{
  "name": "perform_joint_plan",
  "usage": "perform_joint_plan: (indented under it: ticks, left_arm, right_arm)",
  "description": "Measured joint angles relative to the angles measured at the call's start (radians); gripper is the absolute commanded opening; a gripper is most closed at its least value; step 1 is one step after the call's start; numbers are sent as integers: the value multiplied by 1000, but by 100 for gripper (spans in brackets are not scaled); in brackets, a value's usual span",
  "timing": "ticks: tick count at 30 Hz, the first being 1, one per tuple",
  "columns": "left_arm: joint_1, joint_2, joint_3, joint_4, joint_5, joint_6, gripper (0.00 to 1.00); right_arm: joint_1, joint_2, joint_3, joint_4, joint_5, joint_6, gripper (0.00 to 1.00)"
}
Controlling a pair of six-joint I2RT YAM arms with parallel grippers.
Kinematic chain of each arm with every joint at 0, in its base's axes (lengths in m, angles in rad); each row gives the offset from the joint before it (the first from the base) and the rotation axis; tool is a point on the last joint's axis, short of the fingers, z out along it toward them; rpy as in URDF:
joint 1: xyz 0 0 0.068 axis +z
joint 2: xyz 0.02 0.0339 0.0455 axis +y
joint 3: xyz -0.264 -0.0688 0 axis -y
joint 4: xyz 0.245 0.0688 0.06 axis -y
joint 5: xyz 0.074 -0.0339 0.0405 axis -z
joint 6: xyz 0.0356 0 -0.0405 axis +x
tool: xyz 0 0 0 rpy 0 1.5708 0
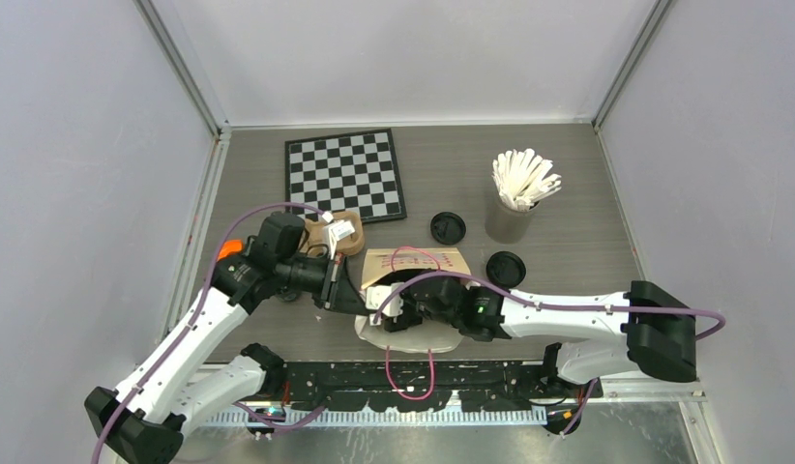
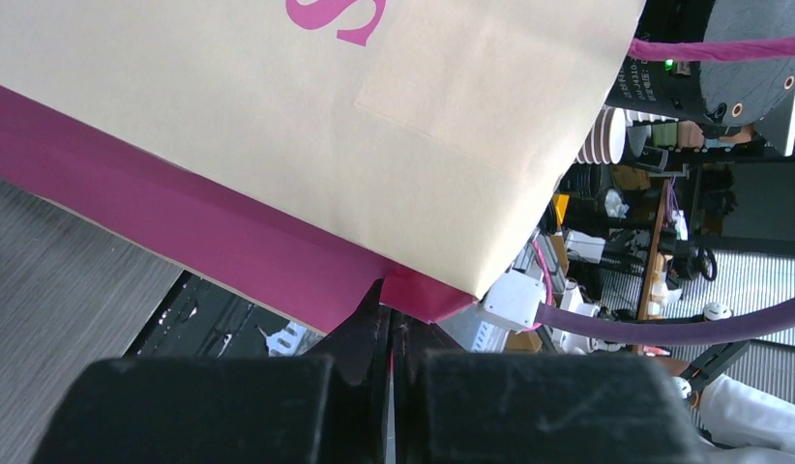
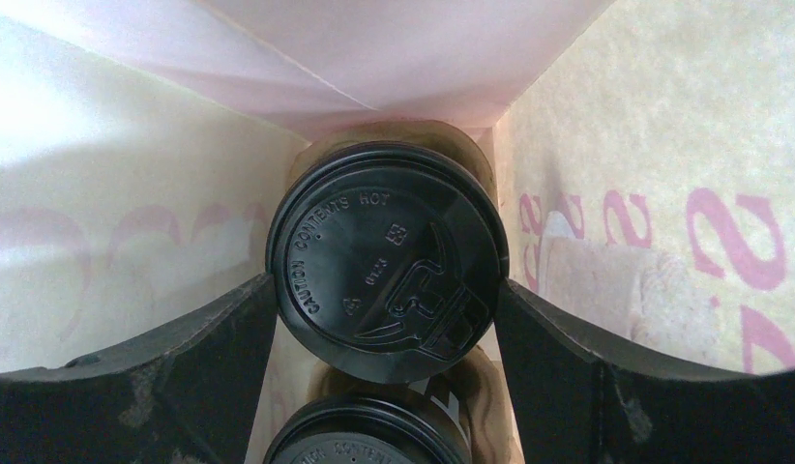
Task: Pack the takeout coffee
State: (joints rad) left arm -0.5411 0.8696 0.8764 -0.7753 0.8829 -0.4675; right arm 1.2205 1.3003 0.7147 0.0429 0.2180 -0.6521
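Note:
In the right wrist view I look into the paper bag [image 3: 655, 116]. My right gripper [image 3: 384, 290] is inside it, its fingers [image 3: 210, 338] pressed against both sides of a black lidded coffee cup [image 3: 384, 261]. That cup stands in a brown pulp tray [image 3: 403, 130]. A second lidded cup [image 3: 365, 440] sits in the nearer pocket. My left gripper [image 2: 398, 319] is shut on the pink rim of the bag [image 2: 326, 116]. From above, the bag [image 1: 418, 261] lies between both grippers, left [image 1: 350, 295] and right [image 1: 398, 309]. Two black lids [image 1: 448, 227] [image 1: 506, 268] lie on the table.
A grey cup of white sticks [image 1: 510, 217] stands at the back right. A chessboard [image 1: 343, 176] lies at the back centre, with a brown moulded piece [image 1: 347, 239] in front of it. One of the bag's pink handles [image 1: 413, 372] hangs over the near edge.

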Motion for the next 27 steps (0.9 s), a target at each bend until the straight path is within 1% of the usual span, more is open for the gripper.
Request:
perform_joint_plan:
  ticks: [27]
  left_arm:
    - [-5,42,25,-5,15,1,0]
  right_arm:
    - [-29,-51,16,-84,-34,39,85]
